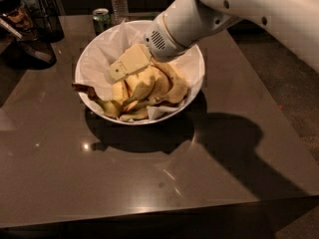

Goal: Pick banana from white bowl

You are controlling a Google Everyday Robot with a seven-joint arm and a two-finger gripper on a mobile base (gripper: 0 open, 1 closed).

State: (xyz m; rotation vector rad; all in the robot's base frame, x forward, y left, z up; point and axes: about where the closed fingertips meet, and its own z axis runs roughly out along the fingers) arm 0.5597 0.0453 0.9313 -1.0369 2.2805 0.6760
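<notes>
a round, shallow white bowl (198, 63) lined with crinkled paper sits on a glossy dark table (149, 183), heaped with curved yellow bananas joined at a dark stem. the thick, smooth banana (172, 86) lies along the heap's right side. the flat cream gripper (119, 72) slants down over the heap's top left, just above the fruit; clenched or released, i cannot tell.

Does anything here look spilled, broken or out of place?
Nothing stands out. The bananas lie inside the bowl, the can stands upright behind it, and the gripper hangs just above the bananas.
</notes>
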